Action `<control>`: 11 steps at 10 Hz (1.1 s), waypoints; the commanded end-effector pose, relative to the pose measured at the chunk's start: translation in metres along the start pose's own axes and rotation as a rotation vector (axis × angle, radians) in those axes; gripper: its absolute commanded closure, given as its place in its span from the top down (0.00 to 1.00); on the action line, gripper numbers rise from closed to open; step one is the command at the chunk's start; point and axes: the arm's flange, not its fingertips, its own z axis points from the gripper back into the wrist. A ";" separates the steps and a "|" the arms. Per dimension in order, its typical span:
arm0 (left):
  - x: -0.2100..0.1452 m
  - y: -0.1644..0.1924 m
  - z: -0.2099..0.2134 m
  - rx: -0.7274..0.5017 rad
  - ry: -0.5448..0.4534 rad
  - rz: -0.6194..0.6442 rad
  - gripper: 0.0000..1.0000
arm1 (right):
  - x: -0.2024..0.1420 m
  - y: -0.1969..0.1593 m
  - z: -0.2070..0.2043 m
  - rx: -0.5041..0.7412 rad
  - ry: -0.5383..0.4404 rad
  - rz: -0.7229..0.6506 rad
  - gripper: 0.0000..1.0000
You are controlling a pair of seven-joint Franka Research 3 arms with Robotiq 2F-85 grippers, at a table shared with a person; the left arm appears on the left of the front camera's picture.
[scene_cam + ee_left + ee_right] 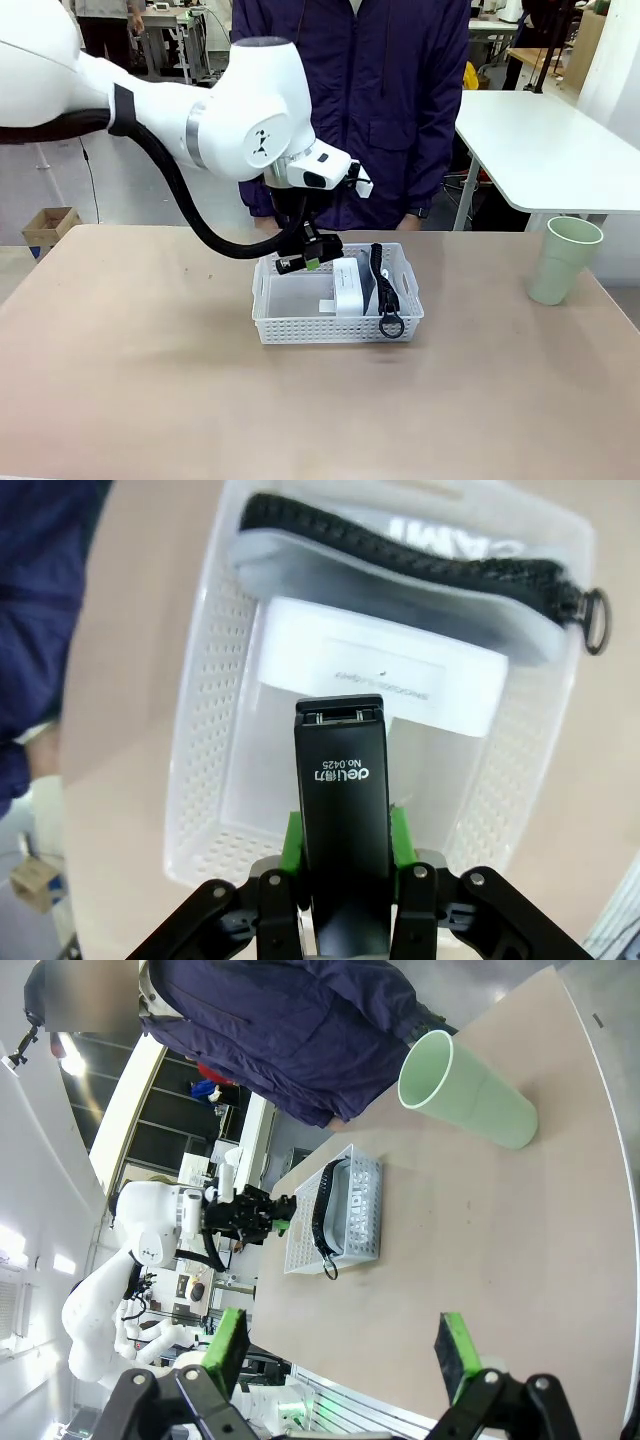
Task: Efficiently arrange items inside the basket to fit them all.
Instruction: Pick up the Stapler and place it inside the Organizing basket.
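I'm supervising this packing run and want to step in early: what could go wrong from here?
The stapler, clamped in the left end effector above the basket, could catch the white box beside the bare floor if lowered off-line. Laid flat there, it may leave no room for the pale green cup, which stands outside on the table.

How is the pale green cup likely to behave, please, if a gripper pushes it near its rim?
The pale green cup stands upright on the table, taller than wide and narrower at its base than its rim, so a high push would probably tip it. Its round wall suggests it would then roll. It looks empty, so likely light.
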 end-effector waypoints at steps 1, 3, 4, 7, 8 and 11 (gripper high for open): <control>-0.004 -0.006 -0.019 0.016 0.020 0.075 0.37 | 0.000 -0.001 0.001 -0.004 0.003 0.015 1.00; -0.012 -0.008 -0.046 -0.011 0.054 0.100 0.37 | 0.000 -0.001 0.001 -0.004 0.003 0.015 1.00; -0.013 -0.008 -0.057 -0.026 0.057 0.105 0.37 | 0.000 -0.001 0.001 -0.004 0.003 0.015 1.00; -0.022 -0.002 -0.081 -0.040 0.105 0.148 0.37 | 0.000 -0.001 0.001 -0.004 0.003 0.015 1.00; -0.024 0.000 -0.080 -0.039 0.104 0.156 0.37 | 0.000 -0.001 0.001 -0.004 0.003 0.015 1.00; -0.025 0.003 -0.086 -0.048 0.109 0.155 0.37 | 0.000 -0.001 0.001 -0.004 0.003 0.015 1.00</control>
